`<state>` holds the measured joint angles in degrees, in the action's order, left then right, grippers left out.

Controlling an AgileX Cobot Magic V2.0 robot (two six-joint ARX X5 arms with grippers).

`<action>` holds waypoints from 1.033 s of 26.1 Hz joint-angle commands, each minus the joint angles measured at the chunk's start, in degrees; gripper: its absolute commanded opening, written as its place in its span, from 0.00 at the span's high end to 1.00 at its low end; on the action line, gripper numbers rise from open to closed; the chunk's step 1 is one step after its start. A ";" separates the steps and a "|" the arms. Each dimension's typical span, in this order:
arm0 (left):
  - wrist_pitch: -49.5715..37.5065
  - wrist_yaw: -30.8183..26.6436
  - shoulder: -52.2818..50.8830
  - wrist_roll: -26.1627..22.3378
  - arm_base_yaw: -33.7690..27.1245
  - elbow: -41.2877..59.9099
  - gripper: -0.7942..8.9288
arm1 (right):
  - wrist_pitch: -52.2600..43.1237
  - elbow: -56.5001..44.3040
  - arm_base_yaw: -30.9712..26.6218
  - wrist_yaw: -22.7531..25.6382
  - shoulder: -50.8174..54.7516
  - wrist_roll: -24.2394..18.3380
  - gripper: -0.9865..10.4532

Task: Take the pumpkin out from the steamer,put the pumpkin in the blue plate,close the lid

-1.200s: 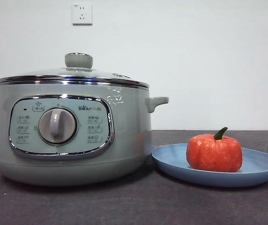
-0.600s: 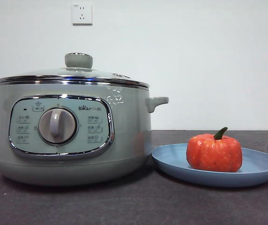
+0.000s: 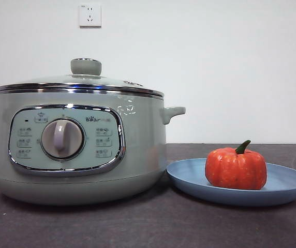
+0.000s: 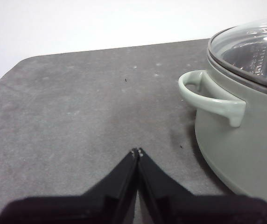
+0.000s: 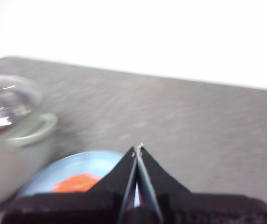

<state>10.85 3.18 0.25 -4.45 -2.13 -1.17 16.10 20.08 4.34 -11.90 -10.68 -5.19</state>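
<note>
With lid (image 3: pixel 80 82) seated on steamer (image 3: pixel 75 150), task looks complete.
Pumpkin (image 3: pixel 235 169) rests in blue plate (image 3: pixel 287 183); none of the objects has moved over the last second. Left gripper (image 4: pixel 137 152) and right gripper (image 5: pixel 137 149) both closed, empty, clear.

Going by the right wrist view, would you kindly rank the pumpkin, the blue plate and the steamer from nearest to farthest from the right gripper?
1. Pumpkin, just below the right gripper.
2. Blue plate, under the pumpkin; nearly a tie.
3. Steamer, off to one side, clearly farthest.
</note>
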 commanded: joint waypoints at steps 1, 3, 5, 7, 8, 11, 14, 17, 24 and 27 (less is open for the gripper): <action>0.81 0.00 -0.17 0.33 -0.22 0.50 0.92 | -4.31 -6.16 -1.88 -0.17 2.78 -0.20 0.93; 0.81 0.00 -0.17 0.33 -0.22 0.50 0.92 | -6.93 -9.92 -2.49 -0.17 4.55 -0.20 0.93; 0.81 0.00 -0.17 0.33 -0.22 0.50 0.92 | -8.33 -12.74 -2.51 -0.04 5.88 0.17 0.93; 0.81 0.00 -0.17 0.33 -0.22 0.50 0.92 | -8.31 -14.80 -2.51 0.02 7.04 0.68 0.93; 0.81 0.00 -0.17 0.33 -0.22 0.50 0.92 | -8.31 -15.54 -2.51 0.02 7.45 0.87 0.93; 0.81 0.00 -0.17 0.33 -0.22 0.50 0.92 | -8.26 -17.64 -2.51 0.31 8.63 1.88 0.93; 0.81 0.00 -0.17 0.33 -0.22 0.50 0.92 | -8.26 -19.04 -2.51 0.46 9.62 2.75 0.93; 0.81 0.00 -0.17 0.33 -0.22 0.50 0.92 | -6.16 -19.65 -2.51 0.94 10.64 3.61 0.93; 0.81 0.00 -0.17 0.33 -0.22 0.50 0.92 | -6.47 -19.65 -2.34 1.73 10.56 8.24 0.93; 0.81 0.00 -0.17 0.33 -0.22 0.50 0.92 | -6.47 -19.63 -2.36 1.79 10.58 8.15 0.93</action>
<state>10.85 3.18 0.25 -4.45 -2.13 -1.17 9.41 1.15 1.89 -10.28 -0.27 1.80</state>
